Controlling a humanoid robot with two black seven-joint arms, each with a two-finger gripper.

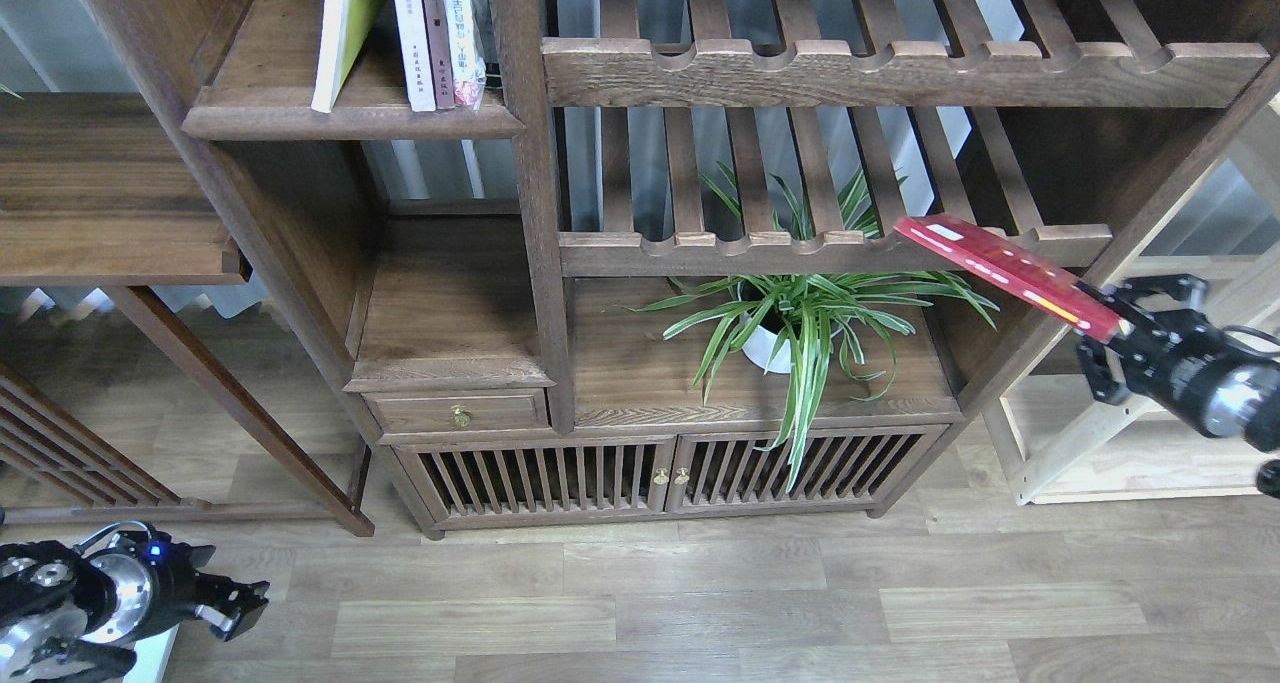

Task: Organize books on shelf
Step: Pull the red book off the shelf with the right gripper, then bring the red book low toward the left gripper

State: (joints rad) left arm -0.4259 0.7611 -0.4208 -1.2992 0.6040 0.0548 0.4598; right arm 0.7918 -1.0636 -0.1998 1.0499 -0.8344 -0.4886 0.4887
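Our left gripper [238, 608] hangs low over the floor, fingers parted and holding nothing. On the shelf [350, 121] stand the yellow-green book [338, 23] and white book [410, 33]. Our right gripper [1120, 328] clamps the red book [1000, 271], tilted in air before the slatted rack [830, 248].

dark wooden cabinet [640, 393], plank floor [700, 603]

single head view, looking forward and down, mid-distance
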